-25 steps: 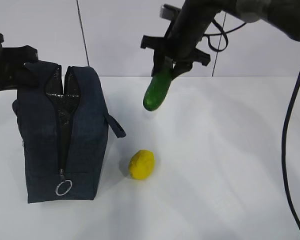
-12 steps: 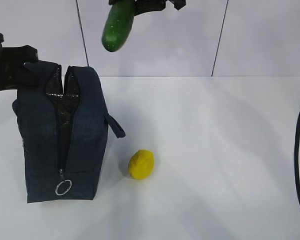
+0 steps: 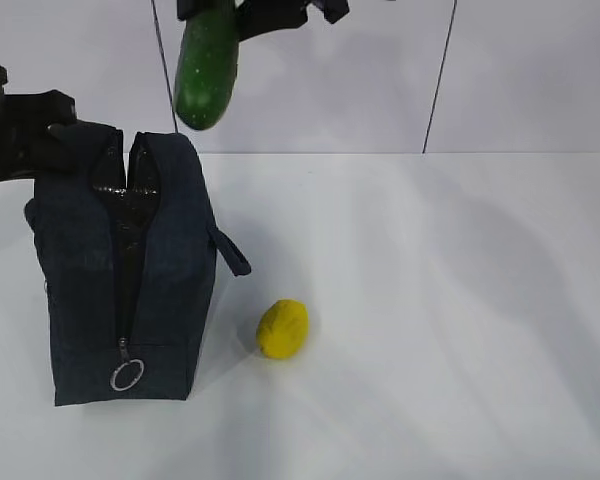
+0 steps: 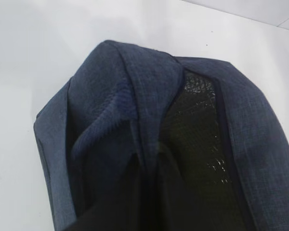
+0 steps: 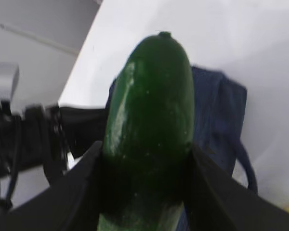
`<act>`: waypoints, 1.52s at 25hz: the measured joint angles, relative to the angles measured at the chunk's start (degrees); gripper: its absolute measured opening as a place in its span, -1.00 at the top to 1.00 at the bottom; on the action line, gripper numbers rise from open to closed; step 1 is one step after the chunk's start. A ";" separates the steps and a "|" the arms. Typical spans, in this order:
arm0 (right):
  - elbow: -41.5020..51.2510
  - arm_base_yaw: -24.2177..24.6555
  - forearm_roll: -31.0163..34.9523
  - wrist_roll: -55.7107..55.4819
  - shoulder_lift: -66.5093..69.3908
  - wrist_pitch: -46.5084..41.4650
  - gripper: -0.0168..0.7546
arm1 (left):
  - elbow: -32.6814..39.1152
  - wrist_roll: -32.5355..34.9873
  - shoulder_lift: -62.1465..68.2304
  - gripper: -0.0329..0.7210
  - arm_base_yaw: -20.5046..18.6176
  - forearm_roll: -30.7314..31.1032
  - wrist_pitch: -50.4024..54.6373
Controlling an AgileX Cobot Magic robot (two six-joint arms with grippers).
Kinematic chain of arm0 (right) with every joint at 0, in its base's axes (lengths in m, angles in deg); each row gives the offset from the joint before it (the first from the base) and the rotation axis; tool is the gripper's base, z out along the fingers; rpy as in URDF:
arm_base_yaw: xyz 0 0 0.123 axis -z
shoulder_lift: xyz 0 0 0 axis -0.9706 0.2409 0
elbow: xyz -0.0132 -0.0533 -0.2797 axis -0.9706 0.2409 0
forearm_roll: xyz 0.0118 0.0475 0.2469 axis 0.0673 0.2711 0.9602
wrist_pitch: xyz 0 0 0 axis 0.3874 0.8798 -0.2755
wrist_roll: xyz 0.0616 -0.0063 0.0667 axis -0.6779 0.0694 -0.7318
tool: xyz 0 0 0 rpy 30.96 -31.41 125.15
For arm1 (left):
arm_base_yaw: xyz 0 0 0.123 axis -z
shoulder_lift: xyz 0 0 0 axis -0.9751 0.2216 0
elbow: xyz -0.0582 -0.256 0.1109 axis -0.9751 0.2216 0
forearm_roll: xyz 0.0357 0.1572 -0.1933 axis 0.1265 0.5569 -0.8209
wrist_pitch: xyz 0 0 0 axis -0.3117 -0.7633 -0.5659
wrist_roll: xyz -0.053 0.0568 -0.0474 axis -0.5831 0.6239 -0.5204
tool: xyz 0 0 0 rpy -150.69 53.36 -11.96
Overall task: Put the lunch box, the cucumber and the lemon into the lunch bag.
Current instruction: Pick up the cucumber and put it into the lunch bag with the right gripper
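Two items outside the bag [image 3: 120, 270]: cucumber [image 3: 206, 65] aloft, lemon [image 3: 282, 328] on the counter [image 3: 430, 300] just right of the bag; lunch box not visible.

Risk, as judged: narrow zipper slit, so a tip-down cucumber released off-centre likely to strike the fabric edge and fall to the counter, or to tip the bag if pressed in.

Cucumber hanging nearly vertical, upper end clamped between the jaws of the right pincer [image 5: 144, 183], free end just above the bag's rear right corner.

Left pincer [image 3: 50, 135] closed on fabric at the bag's rear rim, holding the mouth apart.
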 joint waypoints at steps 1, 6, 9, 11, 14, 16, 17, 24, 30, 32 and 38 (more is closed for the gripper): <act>1.96 -0.79 -0.33 0.73 -0.98 -0.11 0.00 | 0.00 0.00 0.00 0.90 0.00 0.00 0.00; 12.21 -4.16 -4.29 3.23 -5.60 -0.11 0.00 | 0.00 0.00 0.00 0.90 0.00 0.00 0.00; 16.92 -5.60 -5.17 4.94 -8.03 -0.11 0.00 | 0.00 0.00 0.00 0.90 0.00 0.00 -0.11; 19.00 -6.43 -6.44 5.79 -9.58 -0.11 0.00 | 0.00 0.00 0.00 0.90 0.00 0.00 -0.11; 20.32 -6.88 -7.11 6.02 -10.63 -0.11 0.00 | 0.00 0.00 0.00 0.90 0.00 0.00 -0.11; 20.30 -6.90 -7.33 6.27 -10.72 -0.11 0.00 | 0.00 0.00 0.00 0.90 0.00 0.00 -0.11; 20.30 -6.98 -7.42 6.56 -10.72 0.00 0.00 | 0.00 0.00 0.00 0.90 0.00 0.00 -0.11; 20.42 -8.70 -6.95 8.96 -10.20 2.08 0.01 | 0.00 0.00 0.00 0.90 0.00 -0.11 -0.11; 20.53 -9.03 -5.57 9.60 -7.47 5.97 0.01 | 0.00 0.00 0.00 0.90 0.00 -0.93 -0.11; 20.53 -9.03 -4.15 9.72 -6.92 6.89 0.01 | 0.00 0.00 0.00 0.90 0.00 -0.97 -0.11; 20.53 -9.03 -2.30 9.72 -5.48 9.38 0.01 | 0.00 0.00 0.00 0.90 0.00 -1.07 -0.11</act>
